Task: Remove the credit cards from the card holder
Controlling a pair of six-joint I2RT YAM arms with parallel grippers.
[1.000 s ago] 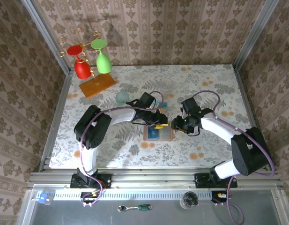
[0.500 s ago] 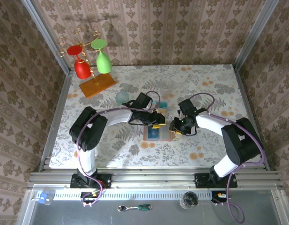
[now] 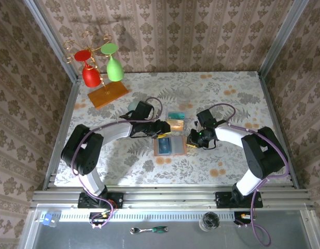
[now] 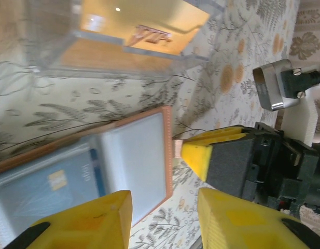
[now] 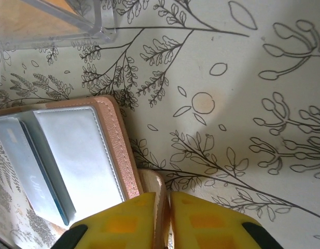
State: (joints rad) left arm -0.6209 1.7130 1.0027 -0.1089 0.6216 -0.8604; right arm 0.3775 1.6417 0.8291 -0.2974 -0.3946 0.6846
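- Card holder (image 3: 169, 146) lies open & flat on the desk (image 3: 227, 98), grey-blue pockets up, brown border all round.
- Your right claw (image 5: 169, 215) is at the holder's right edge. Its yellow fingers are pinched nearly together, with the holder's brown rim clamped between them.
- Your left claw (image 4: 165, 218) hangs just past the holder's far-left corner. Fingers are apart w/ nothing between them, only desk pattern showing in the gap.
- Pocketed teal card (image 5: 30, 161) sits in the holder's left pocket, its edge just showing beside the right pocket. The right pocket looks plain grey; can't tell if it holds anything.
- Clear box (image 3: 175, 124) stands just beyond the holder's far edge, close but not touching.
- Orange card (image 4: 144, 33) shows thru the box walls.
- Loose teal card (image 3: 175, 115) lies beyond the holder, on the box's far side.
- The 2 claws are near each other by the holder, not touching.
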